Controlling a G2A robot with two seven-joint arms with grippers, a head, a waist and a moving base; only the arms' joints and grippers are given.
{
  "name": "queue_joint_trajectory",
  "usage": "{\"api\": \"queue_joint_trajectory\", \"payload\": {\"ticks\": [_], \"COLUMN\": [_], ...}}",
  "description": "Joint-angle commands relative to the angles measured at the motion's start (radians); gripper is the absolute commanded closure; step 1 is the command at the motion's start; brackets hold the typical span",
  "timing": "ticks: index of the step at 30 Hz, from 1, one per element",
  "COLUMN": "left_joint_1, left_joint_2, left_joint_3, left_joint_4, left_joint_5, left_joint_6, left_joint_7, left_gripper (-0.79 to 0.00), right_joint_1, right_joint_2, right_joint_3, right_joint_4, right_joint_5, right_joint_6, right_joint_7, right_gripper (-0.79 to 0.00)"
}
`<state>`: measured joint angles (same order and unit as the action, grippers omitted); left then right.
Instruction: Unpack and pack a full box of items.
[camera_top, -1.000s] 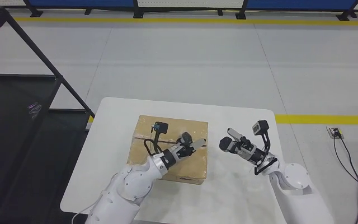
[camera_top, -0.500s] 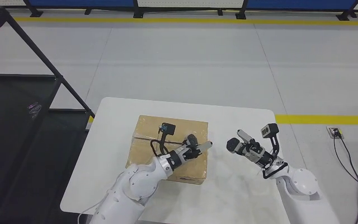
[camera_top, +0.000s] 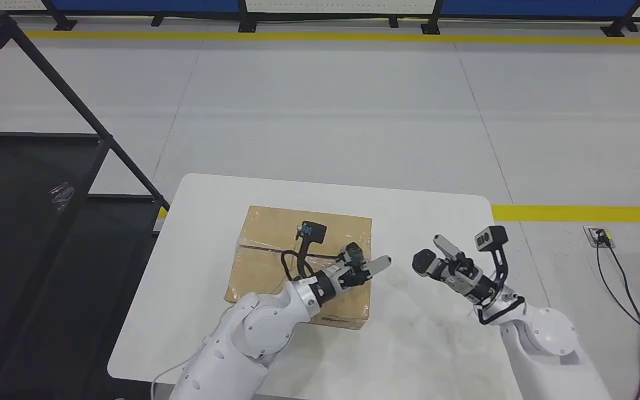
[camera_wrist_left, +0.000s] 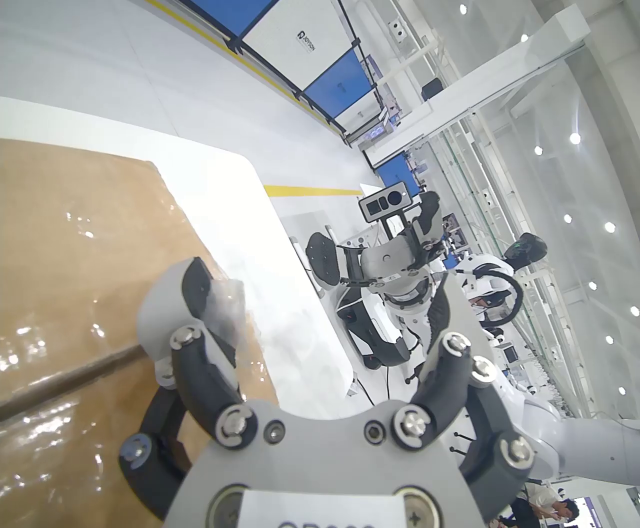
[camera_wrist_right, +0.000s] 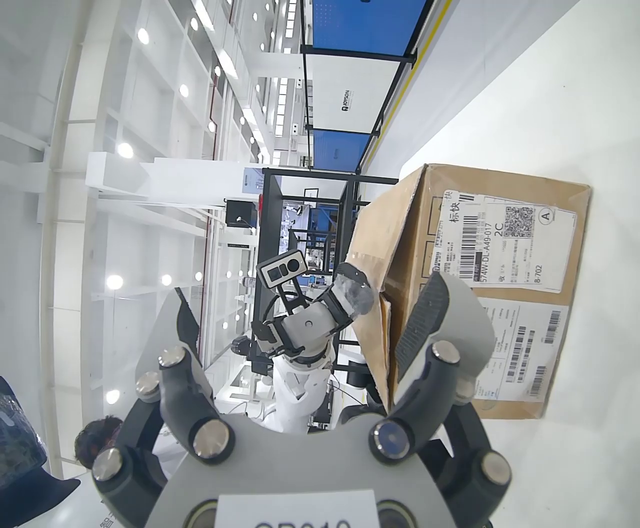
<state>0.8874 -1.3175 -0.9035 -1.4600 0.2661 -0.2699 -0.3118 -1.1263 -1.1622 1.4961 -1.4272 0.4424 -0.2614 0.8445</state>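
Overhead, the left gripper (camera_top: 366, 259) hangs with jaws spread wide, gripping nothing; a scrap of clear tape (camera_wrist_left: 227, 300) clings to one finger. The cardboard box (camera_top: 290, 235) lies beneath and behind it. Facing it, the right gripper (camera_top: 432, 254) gapes empty above the white table (camera_top: 200, 300), box just beside.

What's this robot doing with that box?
A two-armed robot is working on a cardboard box that sits on a white table. The box looks shut, with clear tape along its top seam. The left gripper is open at the box's top edge, one finger seemingly touching loose tape there. The right gripper is open and empty, hovering over the table beside the box.
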Motion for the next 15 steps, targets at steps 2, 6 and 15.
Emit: {"api": "queue_joint_trajectory", "payload": {"ticks": [2,6,15], "left_joint_1": [-0.001,0.006,0.052], "left_joint_2": [-0.004,-0.007,0.0], "left_joint_3": [0.002,-0.005,-0.053], "left_joint_4": [0.002,-0.015,-0.108], "left_joint_5": [-0.004,-0.009,-0.026], "left_joint_6": [-0.009,-0.03,-0.062], "left_joint_7": [0.006,0.008,-0.018], "left_gripper": [-0.785,-0.785,-0.785], "right_joint_1": [-0.001,-0.001,0.002], "right_joint_2": [0.001,0.003,0.006], "right_joint_3": [0.0,-0.001,-0.001], "right_joint_4": [-0.001,-0.002,-0.003], "right_joint_5": [0.001,0.01,0.021], "right_joint_6": [0.0,-0.003,-0.009], "right_joint_7": [0.0,0.004,0.01], "right_gripper": [-0.785,-0.785,-0.785]}}
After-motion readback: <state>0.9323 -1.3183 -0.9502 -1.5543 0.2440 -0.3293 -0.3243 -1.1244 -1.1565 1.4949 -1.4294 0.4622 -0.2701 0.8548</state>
